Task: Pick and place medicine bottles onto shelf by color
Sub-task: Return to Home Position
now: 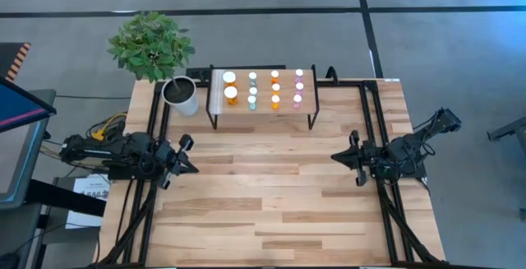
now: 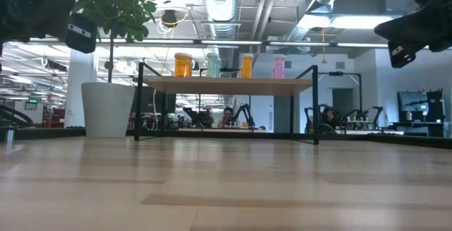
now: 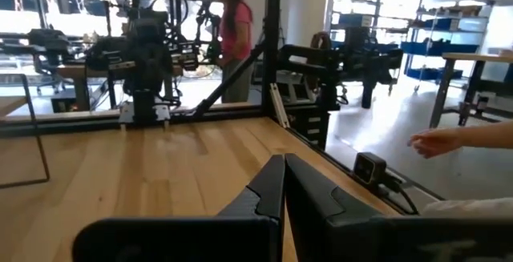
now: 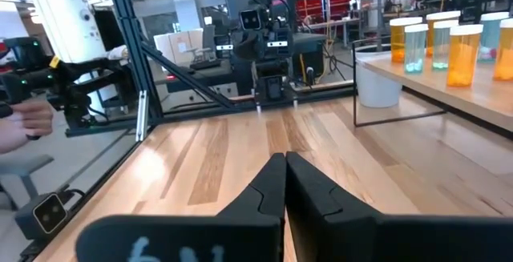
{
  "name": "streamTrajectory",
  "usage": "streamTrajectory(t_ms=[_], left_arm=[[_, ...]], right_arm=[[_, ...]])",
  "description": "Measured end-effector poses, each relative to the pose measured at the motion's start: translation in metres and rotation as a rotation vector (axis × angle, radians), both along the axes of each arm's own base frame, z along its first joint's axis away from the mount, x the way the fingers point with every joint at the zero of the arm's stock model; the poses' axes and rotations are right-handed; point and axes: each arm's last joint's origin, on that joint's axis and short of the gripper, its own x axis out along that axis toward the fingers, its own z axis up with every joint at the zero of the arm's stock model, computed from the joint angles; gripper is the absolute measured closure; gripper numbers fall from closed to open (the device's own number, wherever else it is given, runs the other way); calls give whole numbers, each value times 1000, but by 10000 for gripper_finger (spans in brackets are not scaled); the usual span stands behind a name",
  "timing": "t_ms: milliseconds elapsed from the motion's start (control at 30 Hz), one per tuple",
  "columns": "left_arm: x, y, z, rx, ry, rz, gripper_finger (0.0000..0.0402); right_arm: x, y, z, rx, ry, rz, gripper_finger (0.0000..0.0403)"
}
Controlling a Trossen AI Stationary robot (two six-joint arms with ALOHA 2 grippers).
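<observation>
Looking straight down, the medicine bottles [image 1: 274, 88] are all standing upright on the shelf [image 1: 264, 107], which sits at the far middle of the surface [image 1: 271, 195]. They're sorted into lines by color. The two wide orange ones [image 1: 231, 95] are at the end nearest the white plant pot [image 1: 181, 96], then there's a line of teal [image 1: 252, 90], a line of small orange, and pink [image 1: 298, 86] at the other end. The pot is just beside the shelf, touching nothing as far as I can see.

Both arms are pulled back and nowhere near the bottles. The left gripper [image 1: 189, 165] hangs over the left side of the surface, and the right gripper [image 1: 335, 155] hangs over the right side, so the two face each other across bare wood. In each wrist view the jaws are closed with the fingertips pressed together, holding nothing.

From table height the shelf stands on thin black legs with the bottles lined up along its top. A person's hand [image 3: 437, 142] shows past the surface's edge in the left wrist view.
</observation>
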Motion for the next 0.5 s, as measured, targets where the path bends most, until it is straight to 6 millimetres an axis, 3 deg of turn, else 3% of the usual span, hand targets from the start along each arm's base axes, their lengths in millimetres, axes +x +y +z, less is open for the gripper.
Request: streamTrajectory(t_ms=[167, 500], left_arm=[[0, 1, 0, 8, -1, 21, 401], [2, 8, -4, 10, 42, 301, 401]], right_arm=[[0, 0, 0, 0, 1, 0, 372], [0, 0, 0, -1, 2, 0, 373]])
